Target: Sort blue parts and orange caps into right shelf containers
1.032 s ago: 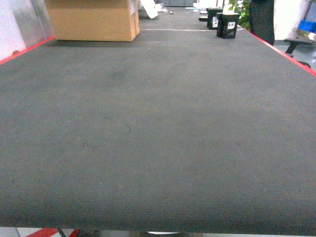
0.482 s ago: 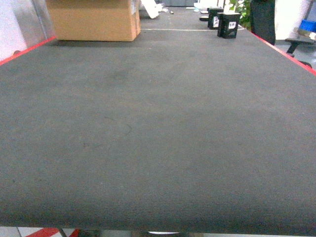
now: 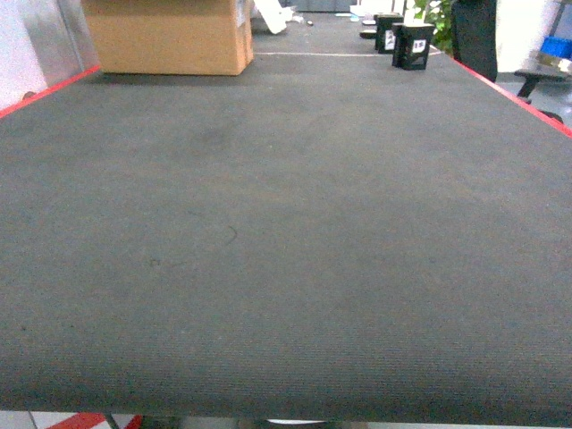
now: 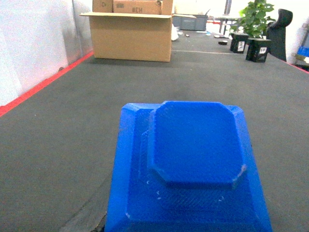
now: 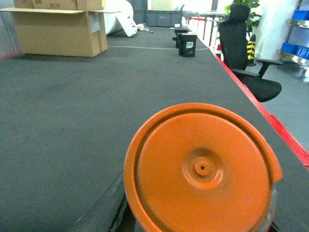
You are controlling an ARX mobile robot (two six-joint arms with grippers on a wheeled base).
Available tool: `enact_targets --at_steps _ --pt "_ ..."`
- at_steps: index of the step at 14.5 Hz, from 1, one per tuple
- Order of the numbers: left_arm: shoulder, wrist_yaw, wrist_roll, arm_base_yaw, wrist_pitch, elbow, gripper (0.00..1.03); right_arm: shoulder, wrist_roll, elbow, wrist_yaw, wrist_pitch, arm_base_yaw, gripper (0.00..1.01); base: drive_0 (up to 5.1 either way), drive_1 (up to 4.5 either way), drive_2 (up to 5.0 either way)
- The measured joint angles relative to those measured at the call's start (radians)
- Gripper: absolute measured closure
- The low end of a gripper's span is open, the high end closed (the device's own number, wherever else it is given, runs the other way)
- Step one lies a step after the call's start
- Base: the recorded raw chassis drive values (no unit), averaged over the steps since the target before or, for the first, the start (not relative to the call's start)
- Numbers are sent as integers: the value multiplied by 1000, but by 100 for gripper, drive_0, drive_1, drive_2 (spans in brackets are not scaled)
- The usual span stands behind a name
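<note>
**A:** Dark felt covers the long bench (image 3: pixel 286 268), with a red edge on both sides. Far ahead stand a cardboard box (image 3: pixel 170 36) and two black bins (image 3: pixel 404 40). From the head view I see no arm, and only a bit of the shelf and a blue container at the right edge.

**B:** And the parts to sort?

**A:** Each wrist camera shows one, very near the lens. On the left, a blue part (image 4: pixel 186 164), a flat stepped block with cut corners, fills the lower middle of the view. On the right, an orange cap (image 5: pixel 200 169), round with a small hub, does the same.

**B:** Are the grippers holding them?

**A:** I judge so, because each thing sits right in front of its camera and seems lifted over the felt. Both the left and the right gripper are closed on their things.

**B:** How do the arms stand?

**A:** Both wrist cameras look forward along the bench, nearly level, so the arms seem low and drawn back, out of the head camera's sight.

**B:** Which step is this?

**A:** Probably carrying. The next move calls for a turn toward the right shelf, which is in view at the right edge, then placing each thing in its own container.
</note>
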Motion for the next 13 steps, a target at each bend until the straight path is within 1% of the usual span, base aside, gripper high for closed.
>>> enact_targets --at_steps 2,3,4,5,6,7,13 --pt "-35 0 0 0 -40 0 60 -30 0 0 0 -31 0 57 0 0 0" --pt "-54 0 0 0 -58 0 60 -98 0 0 0 -142 0 57 0 0 0" --pt "-71 -2 0 0 -76 0 60 -195 0 0 0 -206 0 57 0 0 0" --pt "-87 0 0 0 -93 0 60 -199 0 2 0 -200 0 57 0 0 0" --pt "-182 1 0 0 -237 1 60 -198 0 1 0 -212 0 57 0 0 0" --pt "-253 0 0 0 -261 1 60 -199 0 1 0 -202 0 57 0 0 0" --pt "-252 0 0 0 -266 1 60 -199 0 1 0 -208 0 57 0 0 0"
